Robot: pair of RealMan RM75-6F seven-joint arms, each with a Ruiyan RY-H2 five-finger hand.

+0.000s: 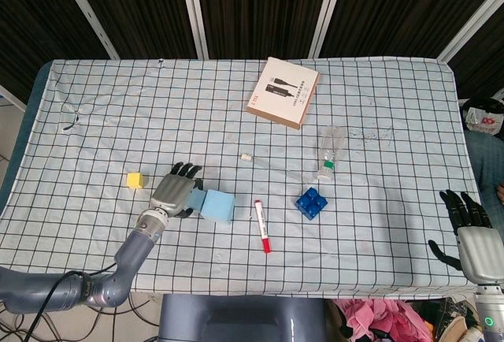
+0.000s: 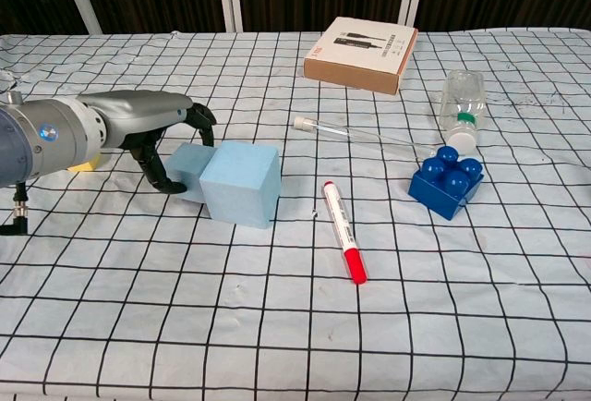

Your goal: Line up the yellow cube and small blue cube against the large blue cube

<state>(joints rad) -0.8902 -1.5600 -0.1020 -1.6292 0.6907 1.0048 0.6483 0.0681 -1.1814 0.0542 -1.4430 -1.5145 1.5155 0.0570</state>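
Note:
The large light-blue cube [image 1: 218, 206] [image 2: 241, 182] stands near the table's front middle. The small blue cube [image 1: 196, 200] [image 2: 192, 171] sits on the cloth against its left side. My left hand [image 1: 174, 195] [image 2: 148, 127] arches over the small cube and holds it, fingers curled around its far side. The yellow cube [image 1: 135, 180] [image 2: 86, 163] lies apart to the left, mostly hidden behind my forearm in the chest view. My right hand [image 1: 470, 236] hovers at the table's front right corner, fingers spread, holding nothing.
A red marker [image 1: 261, 226] [image 2: 343, 243] lies right of the large cube. A dark blue toy brick [image 1: 312, 202] [image 2: 447, 180], a plastic bottle [image 1: 330, 153] [image 2: 460, 106], a thin glass tube [image 2: 365, 136] and a cardboard box [image 1: 283, 92] [image 2: 361, 42] lie farther right and back.

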